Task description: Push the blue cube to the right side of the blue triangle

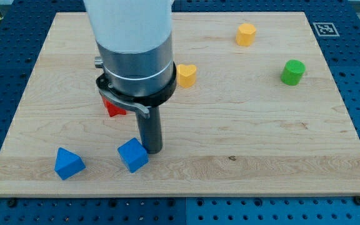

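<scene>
The blue cube lies near the board's bottom edge, left of centre. The blue triangle lies to its left, about a hundred pixels away, also near the bottom edge. My tip is the lower end of the dark rod and stands just right of the cube, touching or almost touching its upper right side. The arm's wide grey and white body hangs above and hides part of the board behind it.
A red block shows partly behind the arm, above the cube. A yellow heart-like block lies right of the arm. A yellow block and a green cylinder lie at the upper right. The wooden board ends just below the blue blocks.
</scene>
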